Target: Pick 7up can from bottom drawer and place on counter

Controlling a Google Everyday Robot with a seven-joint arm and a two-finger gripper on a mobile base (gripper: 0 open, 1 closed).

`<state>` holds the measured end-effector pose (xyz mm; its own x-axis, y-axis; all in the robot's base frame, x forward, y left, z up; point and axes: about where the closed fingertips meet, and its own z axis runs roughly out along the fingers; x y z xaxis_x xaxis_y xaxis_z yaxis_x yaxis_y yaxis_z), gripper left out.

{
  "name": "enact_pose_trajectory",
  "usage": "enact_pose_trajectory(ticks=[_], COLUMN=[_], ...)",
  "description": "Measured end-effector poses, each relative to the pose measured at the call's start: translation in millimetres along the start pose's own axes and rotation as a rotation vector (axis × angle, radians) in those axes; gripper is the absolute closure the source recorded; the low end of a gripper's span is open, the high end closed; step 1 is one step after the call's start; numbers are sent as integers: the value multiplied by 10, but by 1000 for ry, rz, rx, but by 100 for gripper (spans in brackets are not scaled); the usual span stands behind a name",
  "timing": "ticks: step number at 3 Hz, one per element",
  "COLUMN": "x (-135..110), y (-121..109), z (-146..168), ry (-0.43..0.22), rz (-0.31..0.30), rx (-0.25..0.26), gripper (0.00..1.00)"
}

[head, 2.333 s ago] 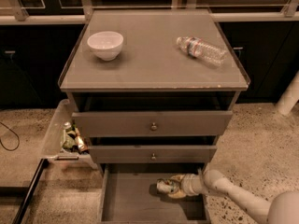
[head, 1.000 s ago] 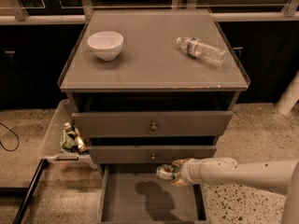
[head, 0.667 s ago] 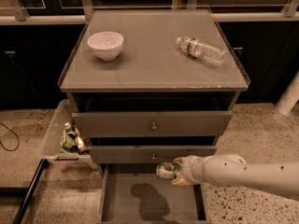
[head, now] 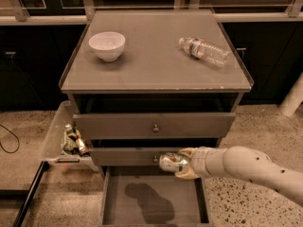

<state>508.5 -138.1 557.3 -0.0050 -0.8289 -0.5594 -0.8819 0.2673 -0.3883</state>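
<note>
There are 3 drawers in the cabinet. The top drawer (head: 199, 125) and the middle drawer (head: 123, 156) are each pulled out a little, and the bottom drawer (head: 106, 193) stands wide open with 1 dark shadow on its bare floor. On the bench (head: 151, 65) above sit 2 things: 1 white bowl (head: 107, 45) at the left and 1 clear water bottle (head: 204, 51) lying on its side at the right, well apart from each other. A pale tray (head: 53, 134) juts from the cabinet's left side with a few small items (head: 73, 141) in it; their number cannot be told.

1 pale arm (head: 246, 167) reaches in from the lower right, nearly level and pointing left. Its hand (head: 181, 163) is closed around the 1 can (head: 171, 162), 1 finger above and 1 below, pinching it. The can lies sideways in the air, just in front of the middle drawer's face beside its knob (head: 155, 159), above the open bottom drawer and clear of its floor.
</note>
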Motion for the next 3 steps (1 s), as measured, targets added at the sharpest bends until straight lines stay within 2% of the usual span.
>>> enact_pose_trajectory(ticks=[1,2,3], x=[-57,-57,-148], y=[-192,-192,-171], z=[-177,-177,-187], ry=[-59,-59,-86], rz=[-10,-10,-23], rx=[16,16,-6], gripper=[100,100,100])
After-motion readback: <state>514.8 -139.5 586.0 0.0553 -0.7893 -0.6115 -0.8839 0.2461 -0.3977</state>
